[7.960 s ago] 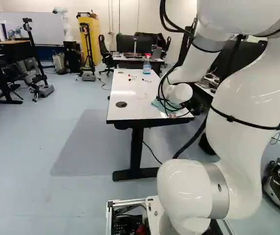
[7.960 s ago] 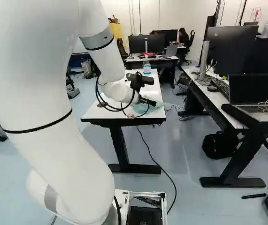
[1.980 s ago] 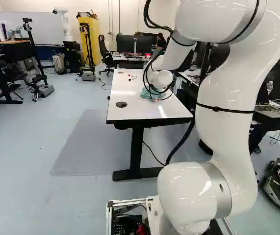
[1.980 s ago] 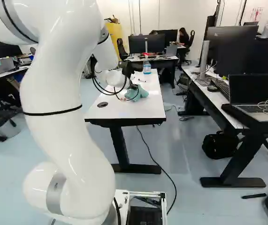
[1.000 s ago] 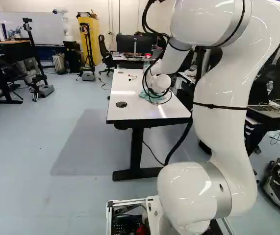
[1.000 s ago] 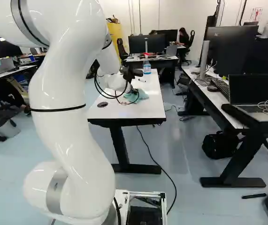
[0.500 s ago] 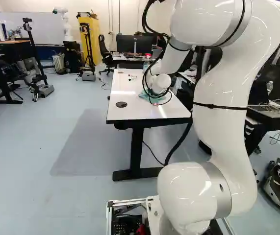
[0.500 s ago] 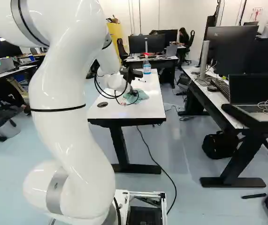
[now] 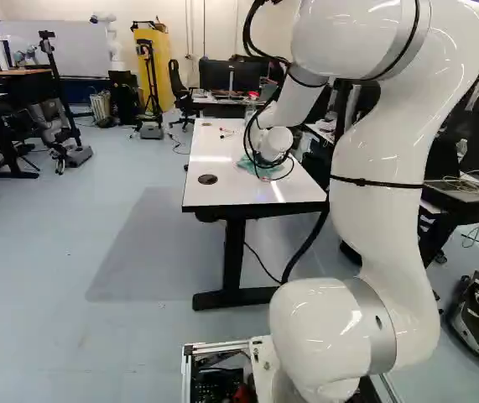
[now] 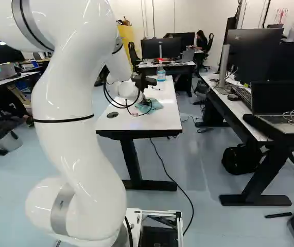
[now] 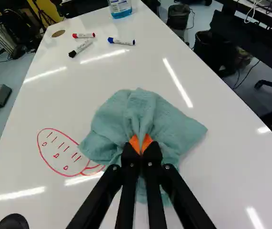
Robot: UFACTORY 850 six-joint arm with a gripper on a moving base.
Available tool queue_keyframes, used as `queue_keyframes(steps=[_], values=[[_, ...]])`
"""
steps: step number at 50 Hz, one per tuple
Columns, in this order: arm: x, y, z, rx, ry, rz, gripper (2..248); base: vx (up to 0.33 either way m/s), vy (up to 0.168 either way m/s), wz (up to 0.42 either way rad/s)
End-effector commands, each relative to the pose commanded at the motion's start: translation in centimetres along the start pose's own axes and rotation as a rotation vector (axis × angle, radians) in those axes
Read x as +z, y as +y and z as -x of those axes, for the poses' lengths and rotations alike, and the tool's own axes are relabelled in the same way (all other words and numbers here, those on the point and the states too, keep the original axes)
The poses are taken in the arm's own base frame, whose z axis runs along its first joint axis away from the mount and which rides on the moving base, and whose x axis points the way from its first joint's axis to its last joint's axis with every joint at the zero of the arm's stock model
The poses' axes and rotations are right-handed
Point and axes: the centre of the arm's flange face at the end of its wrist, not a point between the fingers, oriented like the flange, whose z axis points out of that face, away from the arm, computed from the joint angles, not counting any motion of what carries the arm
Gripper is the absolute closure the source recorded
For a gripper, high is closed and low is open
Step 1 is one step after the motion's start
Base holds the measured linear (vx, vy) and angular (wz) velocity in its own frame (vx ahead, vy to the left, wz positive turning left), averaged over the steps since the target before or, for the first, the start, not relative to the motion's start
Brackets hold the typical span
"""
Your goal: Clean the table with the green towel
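From behind the arm [image 9: 377, 243], left and right, we look ahead and slightly down, both base views sharing the white table [image 9: 226, 189], which our wrist view sees close up, slanting down along it.

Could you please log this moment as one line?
gripper: shut on green towel | green towel: on white table | red drawing: visible beside it

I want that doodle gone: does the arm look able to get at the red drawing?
Likely yes: the gripper is shut on the towel, whose edge overlaps the drawing, and nothing stands in the way.
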Motion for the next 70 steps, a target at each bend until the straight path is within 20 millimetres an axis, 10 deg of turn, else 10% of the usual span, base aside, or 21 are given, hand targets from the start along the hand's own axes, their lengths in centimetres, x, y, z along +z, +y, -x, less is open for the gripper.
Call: queue_keyframes(steps=[30,70], values=[[1.7,-0.8,-0.9,-0.002,0.004,-0.007,226,0.0,0.0,0.0],[4.5,-7.2,-1.3,-0.054,0.017,-0.088,226,0.0,0.0,0.0]])
